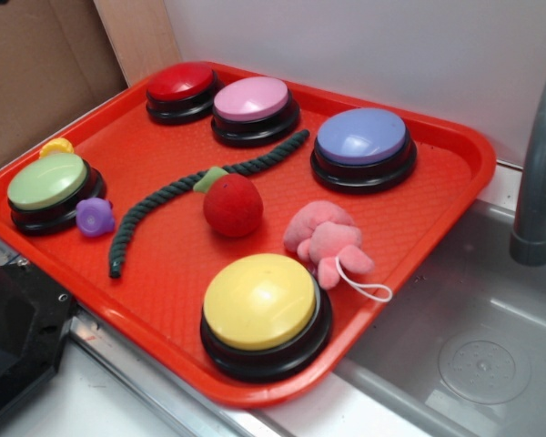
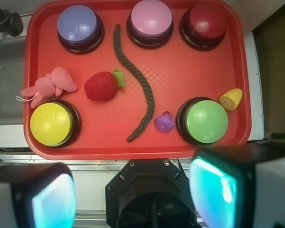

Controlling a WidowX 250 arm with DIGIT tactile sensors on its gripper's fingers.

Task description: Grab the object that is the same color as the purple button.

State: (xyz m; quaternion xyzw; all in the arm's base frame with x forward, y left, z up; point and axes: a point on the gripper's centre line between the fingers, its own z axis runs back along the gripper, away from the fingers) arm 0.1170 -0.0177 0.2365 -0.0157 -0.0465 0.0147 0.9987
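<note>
The purple toy (image 2: 165, 122) lies on the red tray (image 2: 194, 66), touching the green button (image 2: 206, 121), with the rope's (image 2: 140, 90) end just beside it. The purple button (image 2: 77, 25) sits at the opposite corner. The gripper (image 2: 133, 192) hangs off the tray's edge, jaws wide apart.

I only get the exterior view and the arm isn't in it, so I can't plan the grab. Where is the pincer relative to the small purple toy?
Observer: The wrist view shows the pincer open and empty, hovering off the tray, outside its near rim.
Operator: Is the toy lined up with it?
Observer: Roughly. The purple toy lies ahead of the pincer, between the lines of the two fingers, slightly right of centre.
Operator: What is the yellow thing behind the green button?
Observer: From above it shows whole: a yellow toy shaped like corn, on the green button's other side from the purple toy.
</note>
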